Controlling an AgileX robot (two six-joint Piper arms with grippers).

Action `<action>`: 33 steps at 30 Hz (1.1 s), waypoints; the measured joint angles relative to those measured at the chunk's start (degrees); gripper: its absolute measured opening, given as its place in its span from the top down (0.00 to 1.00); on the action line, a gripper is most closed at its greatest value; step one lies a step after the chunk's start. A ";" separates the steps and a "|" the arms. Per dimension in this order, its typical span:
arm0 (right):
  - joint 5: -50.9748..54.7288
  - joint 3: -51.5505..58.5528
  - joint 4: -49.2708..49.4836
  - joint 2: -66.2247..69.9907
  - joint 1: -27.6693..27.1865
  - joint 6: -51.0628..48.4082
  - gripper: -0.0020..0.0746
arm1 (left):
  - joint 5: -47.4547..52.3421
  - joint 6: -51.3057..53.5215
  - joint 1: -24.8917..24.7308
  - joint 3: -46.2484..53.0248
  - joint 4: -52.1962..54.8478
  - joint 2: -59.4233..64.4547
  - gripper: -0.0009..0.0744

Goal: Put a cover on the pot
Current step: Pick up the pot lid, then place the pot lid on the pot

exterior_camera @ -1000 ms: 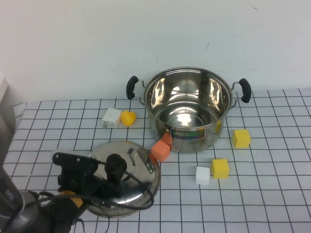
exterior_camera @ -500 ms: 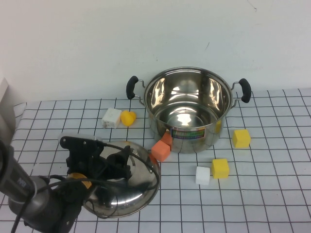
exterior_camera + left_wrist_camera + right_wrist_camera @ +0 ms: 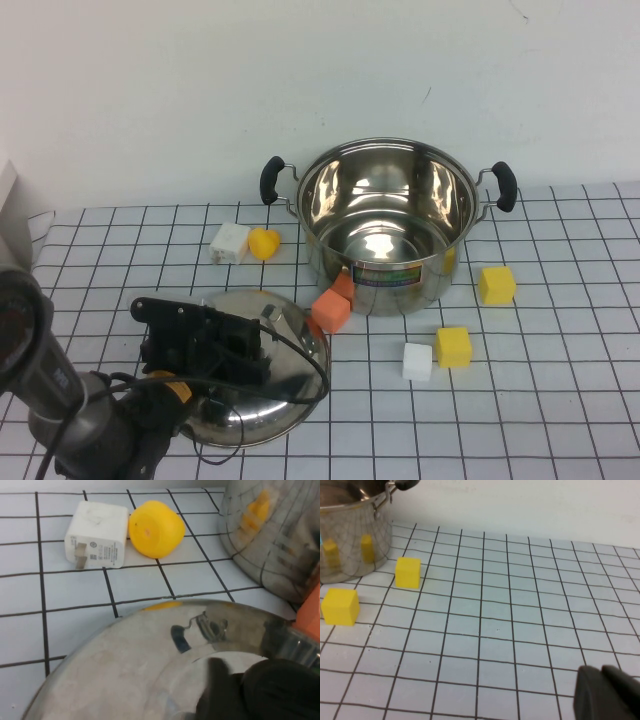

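Observation:
The pot point(image 3: 385, 225) stands open and upright at the back middle of the grid table, with black side handles and a colourful label facing me. The domed steel lid point(image 3: 290, 380) lies on the table front left of it. My left gripper point(image 3: 245, 345) sits over the middle of the lid and hides its black knob in the high view. In the left wrist view the knob point(image 3: 280, 690) is right at the left gripper point(image 3: 260, 695), with the lid point(image 3: 125, 665) below and the pot point(image 3: 270, 540) beyond. My right gripper point(image 3: 605, 690) is shut and empty, well above bare table, far right of the pot point(image 3: 350, 535).
A white charger point(image 3: 229, 241) and a yellow heart-shaped piece point(image 3: 263, 243) lie left of the pot. An orange block point(image 3: 331, 308) sits between lid and pot. Two yellow cubes point(image 3: 496, 284) point(image 3: 452, 346) and a white cube point(image 3: 417, 361) lie to the right.
My left gripper has moved from the lid's left side to over its centre and now covers the knob. The lid and the pot have not moved.

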 joint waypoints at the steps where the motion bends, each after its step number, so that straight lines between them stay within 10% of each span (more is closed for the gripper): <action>1: 0.00 0.00 0.00 0.00 0.00 0.00 0.96 | -0.11 0.00 0.00 0.00 -0.15 0.00 0.55; 25: 0.00 0.00 0.00 0.00 0.00 0.00 0.96 | 1.84 12.92 0.00 2.21 -16.96 -25.61 0.55; 33: 0.00 0.00 0.00 0.00 0.00 0.00 0.96 | 26.85 3.80 0.00 -10.98 -1.29 -30.46 0.55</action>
